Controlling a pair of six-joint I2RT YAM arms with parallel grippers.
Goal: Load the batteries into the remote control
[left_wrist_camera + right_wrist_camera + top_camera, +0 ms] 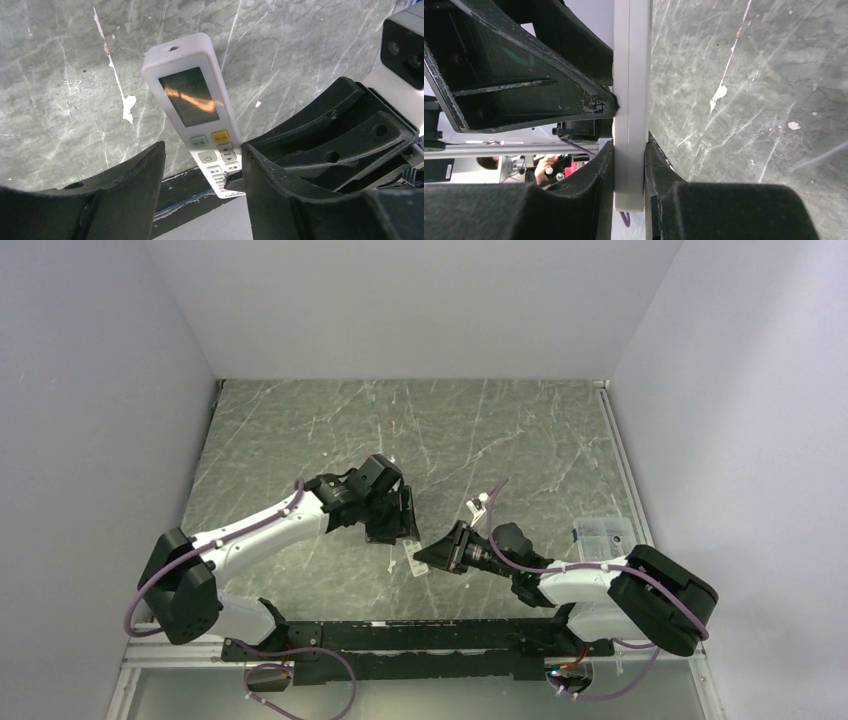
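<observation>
Angled inward, the right gripper is pinching the remote between its fingers; the left gripper's wide fingers are straddling it.

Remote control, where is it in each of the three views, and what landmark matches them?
Top external: the remote control is a small white sliver at picture centre.
Left wrist: centre, screen and buttons facing the camera, lower end inside the open left gripper.
Right wrist: an edge-on vertical white bar, clamped by the right gripper.
Shared landmark: white chip in the marbled table, in both wrist views.
</observation>
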